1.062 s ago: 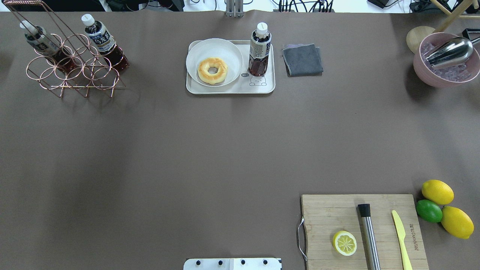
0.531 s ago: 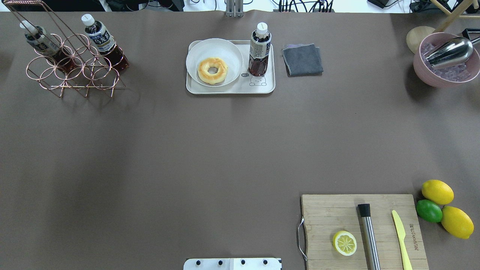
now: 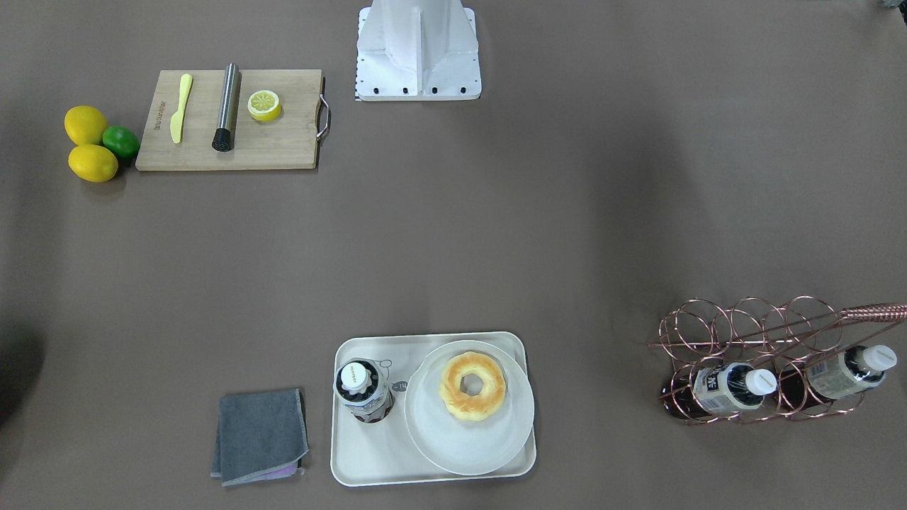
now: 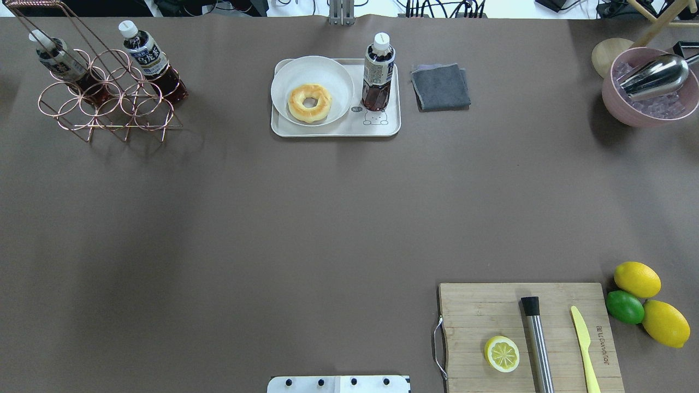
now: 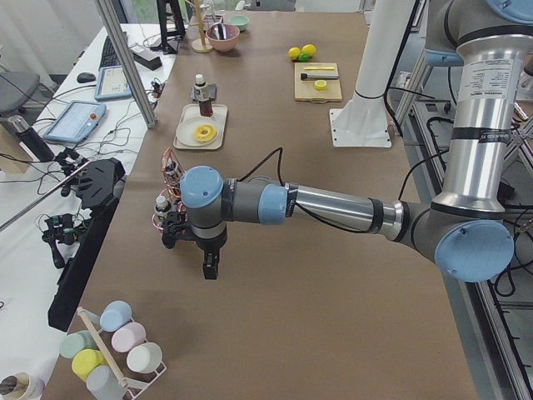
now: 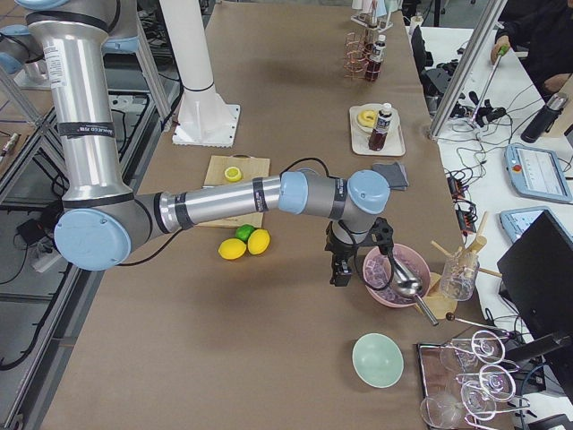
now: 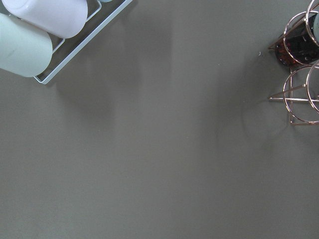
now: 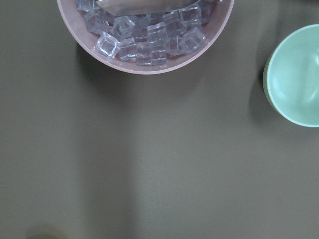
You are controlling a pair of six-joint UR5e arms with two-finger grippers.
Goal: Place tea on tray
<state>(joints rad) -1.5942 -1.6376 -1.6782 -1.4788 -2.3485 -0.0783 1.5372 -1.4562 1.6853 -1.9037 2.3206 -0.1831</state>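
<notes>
One tea bottle (image 4: 378,71) stands upright on the right part of the cream tray (image 4: 333,131), next to the bear drawing. It also shows in the front-facing view (image 3: 363,391) on the tray (image 3: 368,457). Two more like it (image 4: 148,61) (image 4: 61,64) lie slanted in a copper wire rack (image 4: 104,106) at the far left. My left gripper (image 5: 206,267) hangs over bare table near the rack, far from the tray. My right gripper (image 6: 338,273) hangs beside the pink ice bowl (image 6: 394,273). I cannot tell whether either is open or shut.
A round white plate (image 4: 312,90) with a doughnut fills the tray's left part. A grey cloth (image 4: 440,86) lies right of the tray. A cutting board (image 4: 527,335) with a lemon half, muddler and knife is near right, beside lemons and a lime (image 4: 624,307).
</notes>
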